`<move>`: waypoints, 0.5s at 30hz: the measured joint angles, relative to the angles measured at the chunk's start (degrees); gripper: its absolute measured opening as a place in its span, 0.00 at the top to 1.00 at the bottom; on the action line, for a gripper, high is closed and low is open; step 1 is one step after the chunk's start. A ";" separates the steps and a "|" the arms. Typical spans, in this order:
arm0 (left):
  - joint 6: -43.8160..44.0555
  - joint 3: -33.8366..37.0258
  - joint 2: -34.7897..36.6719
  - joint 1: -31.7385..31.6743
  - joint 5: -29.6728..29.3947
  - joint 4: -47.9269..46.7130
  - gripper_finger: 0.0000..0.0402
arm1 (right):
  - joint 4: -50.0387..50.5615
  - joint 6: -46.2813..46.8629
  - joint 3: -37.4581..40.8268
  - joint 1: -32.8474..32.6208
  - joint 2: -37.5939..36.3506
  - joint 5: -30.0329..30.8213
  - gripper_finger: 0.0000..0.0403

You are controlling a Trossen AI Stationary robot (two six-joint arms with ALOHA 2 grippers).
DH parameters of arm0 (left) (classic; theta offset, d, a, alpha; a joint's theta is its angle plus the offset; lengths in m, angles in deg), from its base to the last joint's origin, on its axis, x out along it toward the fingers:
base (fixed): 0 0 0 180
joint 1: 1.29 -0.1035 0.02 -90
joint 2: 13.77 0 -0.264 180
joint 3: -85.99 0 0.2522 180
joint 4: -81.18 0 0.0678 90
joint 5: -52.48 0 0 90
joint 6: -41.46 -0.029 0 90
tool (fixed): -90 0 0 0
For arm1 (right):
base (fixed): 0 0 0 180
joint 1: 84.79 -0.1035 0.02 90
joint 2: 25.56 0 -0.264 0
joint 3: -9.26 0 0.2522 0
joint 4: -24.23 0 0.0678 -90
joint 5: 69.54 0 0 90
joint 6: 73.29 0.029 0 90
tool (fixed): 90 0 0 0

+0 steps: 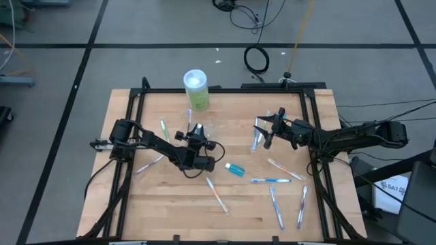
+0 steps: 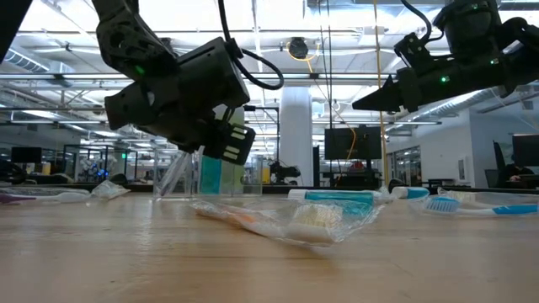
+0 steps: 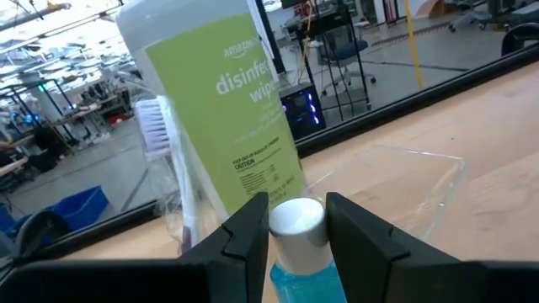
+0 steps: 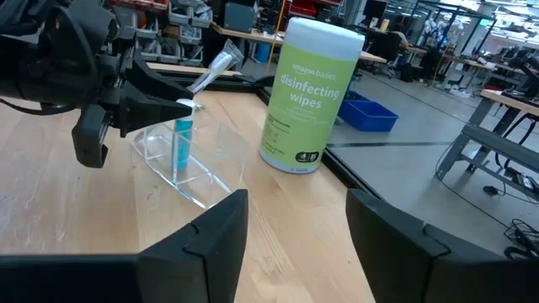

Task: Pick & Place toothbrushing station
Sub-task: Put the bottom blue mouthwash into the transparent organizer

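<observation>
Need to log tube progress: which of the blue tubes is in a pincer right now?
The white-capped blue tube pinched upright in the left pincer over the clear cup; another blue tube lies loose on the table.

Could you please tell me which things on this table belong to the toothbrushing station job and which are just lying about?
Job items:
- clear plastic cup, a toothbrush already in it
- blue tube, white-capped, held in the left gripper over the cup
- second blue tube on the table
- loose toothbrushes across the table

Lying about:
- green disinfecting wipes container
- right gripper, open and empty
</observation>
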 joint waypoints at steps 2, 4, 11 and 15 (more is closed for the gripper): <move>-0.03 0.00 0.00 -0.03 0.44 -0.02 0.72 | 0.02 0.01 0.00 -0.01 0.02 0.01 0.51; 0.01 0.00 0.00 -0.01 0.78 -0.02 0.72 | 0.02 0.06 0.00 0.01 0.00 0.00 0.51; 0.11 -0.04 0.00 -0.34 2.53 0.02 0.72 | 0.02 0.11 0.00 0.00 0.00 0.00 0.51; 0.61 -0.11 0.09 -0.98 3.86 0.17 0.72 | 0.02 0.08 0.00 0.00 0.00 0.01 0.51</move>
